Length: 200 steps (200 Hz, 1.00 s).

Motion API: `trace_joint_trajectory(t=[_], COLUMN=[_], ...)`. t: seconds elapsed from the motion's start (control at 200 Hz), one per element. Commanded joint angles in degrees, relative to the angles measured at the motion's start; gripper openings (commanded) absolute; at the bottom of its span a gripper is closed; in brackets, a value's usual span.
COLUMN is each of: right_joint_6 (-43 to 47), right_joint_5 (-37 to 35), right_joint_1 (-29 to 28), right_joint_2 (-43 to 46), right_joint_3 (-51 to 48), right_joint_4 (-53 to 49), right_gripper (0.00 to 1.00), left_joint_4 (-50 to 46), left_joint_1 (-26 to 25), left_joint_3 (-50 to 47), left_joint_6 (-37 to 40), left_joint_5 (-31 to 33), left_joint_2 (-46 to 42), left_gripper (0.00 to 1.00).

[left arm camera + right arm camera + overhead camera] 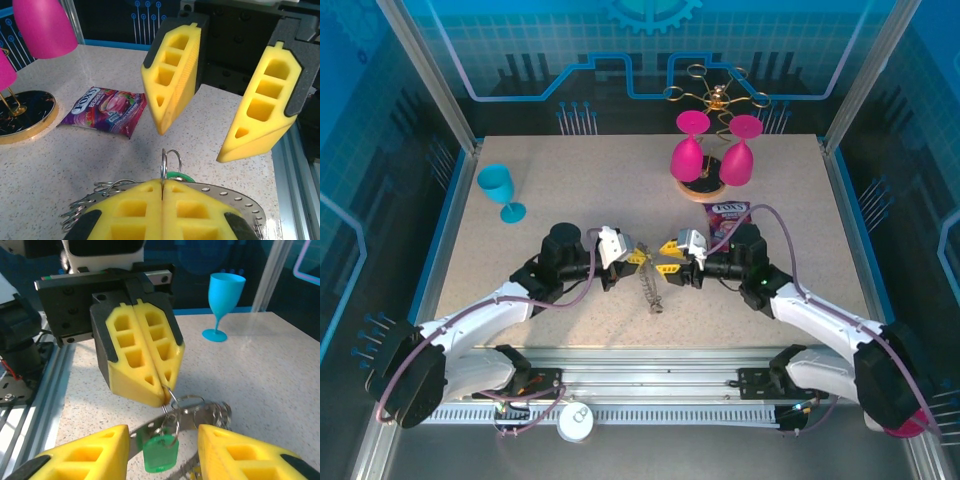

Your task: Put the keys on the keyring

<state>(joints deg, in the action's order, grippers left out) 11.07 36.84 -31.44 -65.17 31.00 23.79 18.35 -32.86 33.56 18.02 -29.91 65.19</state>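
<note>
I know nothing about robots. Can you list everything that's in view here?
Table: one, speckled beige, under everything.
Upright goblet: one, blue, far left.
Upturned goblets: two, pink, on the stand.
Wire stand: one, gold, far right of centre.
Snack packet: one, purple, beside the stand's base.
Keyring: one, silvery hoop fringed with links, between the arms.
Key: one, green head, hanging at the keyring.
Round disc: one, white, by the near rail.
Left end effector: one, yellow, shut on a keyring link.
Right end effector: one, yellow, open, facing the left.
</note>
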Motion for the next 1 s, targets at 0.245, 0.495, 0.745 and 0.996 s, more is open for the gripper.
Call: trace_joint_trajectory(t=[0.245, 0.495, 0.745, 0.996], right_joint_6=[-1.8, -2.9, 2.8, 15.8], right_joint_5=[4.9, 6.1, 7.7, 5.9], right_joint_1=[0.2, 0.0, -0.2, -2.7], right_joint_2=[-5.6, -6.6, -5.3, -6.5], right_joint_3=[2.4, 2.5, 7.3, 18.3], right_joint_4=[6.8, 9.4, -3.8, -31.1], right_gripper=[0.24, 0.10, 0.00, 0.00], left_joint_4=[4.3, 4.8, -1.6, -11.5], left_joint_1=[-0.4, -0.4, -0.4, -0.6], left_joint_3=[-0.6, -0.8, 2.2, 7.1], left_joint_6=[0.4, 0.2, 1.6, 5.7], left_joint_5=[-4.4, -4.7, -0.4, 1.8], left_joint_2=[-2.1, -1.8, -1.4, 0.3], left_gripper=[0.00, 0.00, 0.07, 0.15])
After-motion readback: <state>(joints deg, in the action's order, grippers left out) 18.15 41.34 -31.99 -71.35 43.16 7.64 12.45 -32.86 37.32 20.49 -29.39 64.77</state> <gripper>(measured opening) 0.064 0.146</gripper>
